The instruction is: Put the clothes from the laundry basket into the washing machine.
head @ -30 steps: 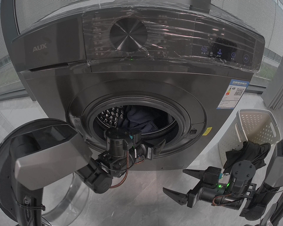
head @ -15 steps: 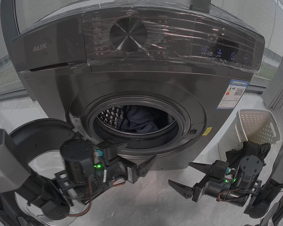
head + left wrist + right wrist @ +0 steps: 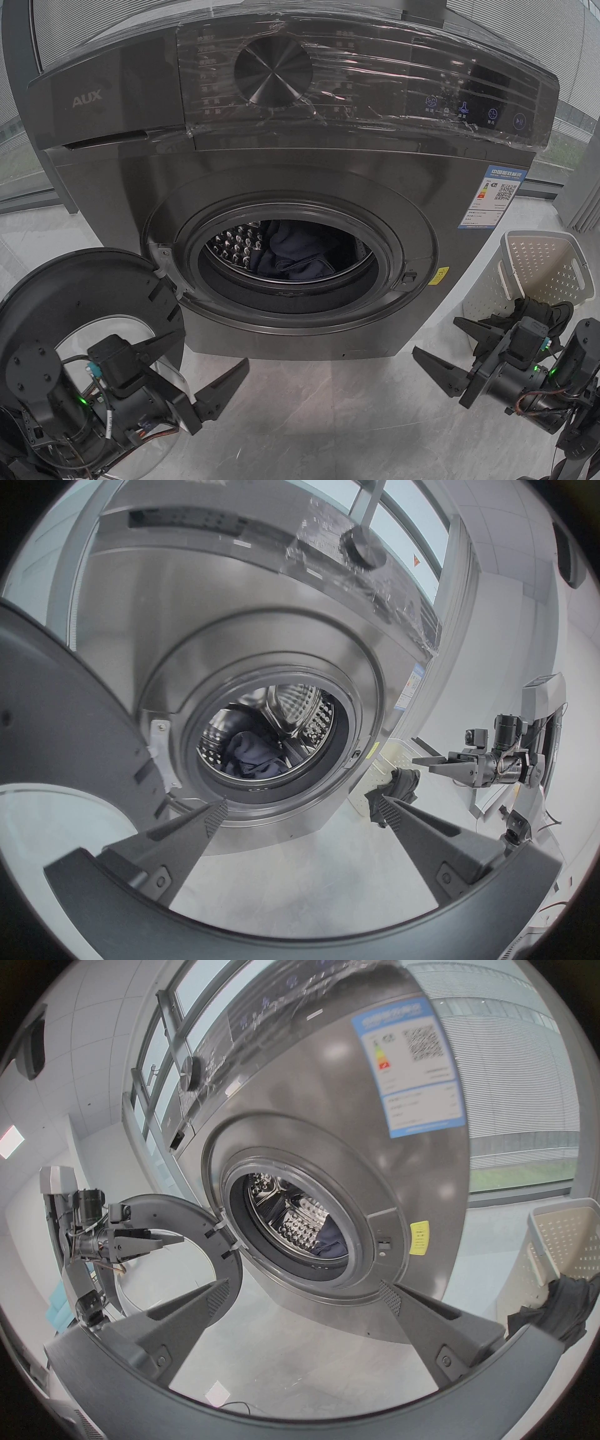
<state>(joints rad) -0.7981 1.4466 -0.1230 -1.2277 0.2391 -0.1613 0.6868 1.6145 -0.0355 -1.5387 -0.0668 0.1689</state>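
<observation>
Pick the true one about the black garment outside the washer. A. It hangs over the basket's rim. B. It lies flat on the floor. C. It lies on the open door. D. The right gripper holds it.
A: the black garment drapes over the rim of the basket; the right gripper is open and empty.

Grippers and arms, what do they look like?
The left gripper and right gripper are both black. Each has two wedge-shaped fingers tapering to points, with gridded pads near the tips. Behind them are round black wrist housings, thin brownish cables, small teal connectors and green lights.
</observation>
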